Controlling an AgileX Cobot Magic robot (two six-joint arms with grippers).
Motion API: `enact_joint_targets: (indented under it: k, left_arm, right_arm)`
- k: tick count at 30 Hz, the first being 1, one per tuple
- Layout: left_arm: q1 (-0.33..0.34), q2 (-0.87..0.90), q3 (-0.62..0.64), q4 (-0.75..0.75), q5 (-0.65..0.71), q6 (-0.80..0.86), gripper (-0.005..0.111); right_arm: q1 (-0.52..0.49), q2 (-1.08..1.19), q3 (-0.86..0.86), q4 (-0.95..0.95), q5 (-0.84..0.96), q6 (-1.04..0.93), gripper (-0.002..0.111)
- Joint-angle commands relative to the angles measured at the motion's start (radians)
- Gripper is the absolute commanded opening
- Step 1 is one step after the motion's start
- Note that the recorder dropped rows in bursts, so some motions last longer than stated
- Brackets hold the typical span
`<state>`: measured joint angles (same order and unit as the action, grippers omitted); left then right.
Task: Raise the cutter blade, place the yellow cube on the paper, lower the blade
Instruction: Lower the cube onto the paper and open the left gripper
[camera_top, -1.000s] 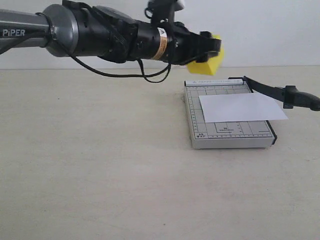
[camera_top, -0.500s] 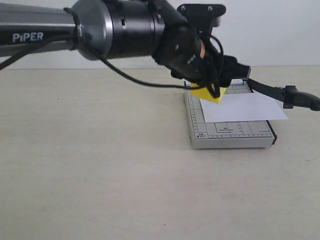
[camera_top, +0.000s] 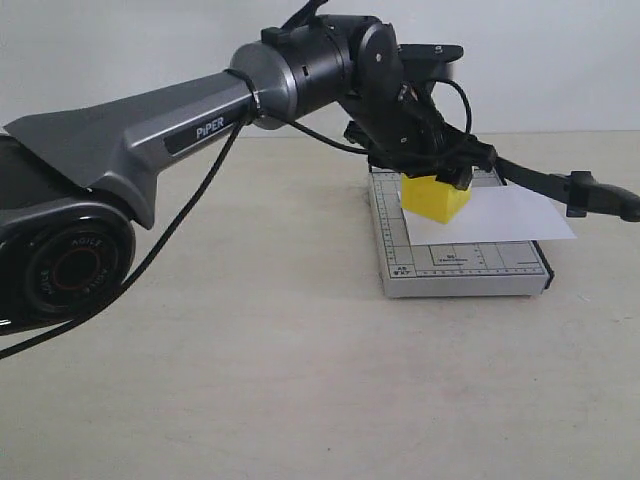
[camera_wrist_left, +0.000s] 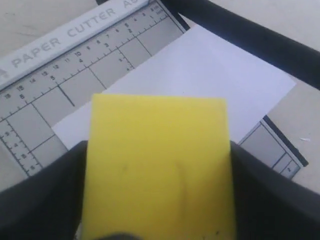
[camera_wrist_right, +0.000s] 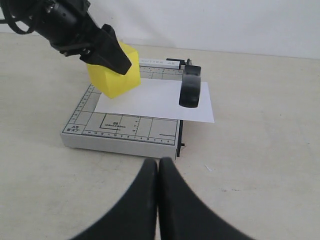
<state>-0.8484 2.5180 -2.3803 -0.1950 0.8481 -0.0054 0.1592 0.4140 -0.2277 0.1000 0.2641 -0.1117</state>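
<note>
Yellow cube (camera_top: 436, 198) is clamped between the jaws of the left gripper (camera_top: 437, 178), with one black finger on each side face, and it's held tilted. It sits low over the corner of the paper (camera_top: 500, 215) on the side away from the blade. Part of it is over the bare grid of the grey trimmer board (camera_top: 450, 268). Can't tell if its bottom edge touches the sheet yet.

Cube: soft bright foam, slightly soft edges, faint curved mark on the face the wrist camera sees.

Right gripper (camera_wrist_right: 159, 167): jaws pressed together, empty, parked over the counter (camera_wrist_right: 260, 165) short of the board.

Status:
- Step 1 looks done. The cutter blade (camera_top: 560, 187) stands raised with its handle out past the paper's edge, and nothing is gripping it.
- Step 2 is mid-way: the cube is delivered but not released.
- Left to do: seat the cube flat on the sheet, open the jaws, back the arm out, then lower the blade.

The cube looks well clear of the blade line, so I'd expect closing to be unobstructed.
</note>
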Motion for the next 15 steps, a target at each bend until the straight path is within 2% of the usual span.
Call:
enact_joint_targets:
  k: [1, 15]
  left_arm:
    - [-0.004, 0.016, -0.017, -0.008, -0.075, 0.059, 0.004]
    - [-0.004, 0.055, -0.017, -0.019, -0.107, 0.157, 0.004]
  right_arm:
    - [0.0, 0.004, -0.004, 0.0, -0.006, 0.001, 0.0]
    - [0.0, 0.004, -0.004, 0.0, -0.006, 0.001, 0.0]
